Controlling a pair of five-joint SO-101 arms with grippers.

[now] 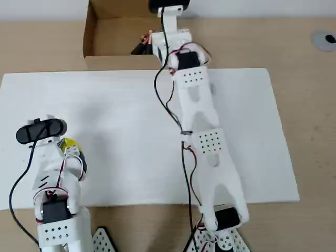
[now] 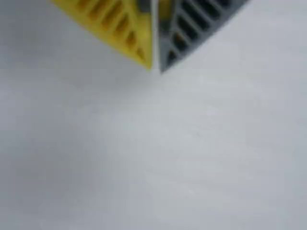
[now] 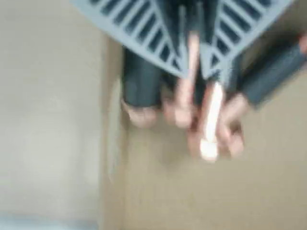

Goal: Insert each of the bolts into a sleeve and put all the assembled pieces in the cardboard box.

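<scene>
Right arm: stretched from its base at the near edge across the white board [image 1: 115, 131] to the cardboard box [image 1: 90, 37] at the far side of the tabletop [image 1: 304, 105]. The right gripper [image 1: 157, 45] is inside the box, close to its right-hand end.

Right wrist view: the right gripper [image 3: 194, 74] hangs directly over a cluster of assembled pieces [image 3: 211, 124] on the box floor [image 3: 182, 201]. These are dark sleeves with copper-coloured bolt ends sticking out. One dark sleeve [image 3: 139, 81] lies close beside a box wall, and another [image 3: 273, 72] lies tilted at the other side of the cluster. A copper shaft shows in line with the gripper. The view is blurred, so I cannot tell whether the fingers clamp it or it lies loose below.

High view: the pieces [image 1: 145, 42] show as a dark-and-copper clump in the box, just beside the right gripper.

Left arm: folded back near its own base. The left gripper [image 1: 67, 145] is over the near left part of the board, well apart from the box.

Left wrist view: the left gripper [image 2: 156, 68] has its yellow finger [image 2: 120, 24] and grey finger [image 2: 192, 24] closed tip to tip, with nothing between them. Under it is the bare board surface [image 2: 168, 158].
</scene>
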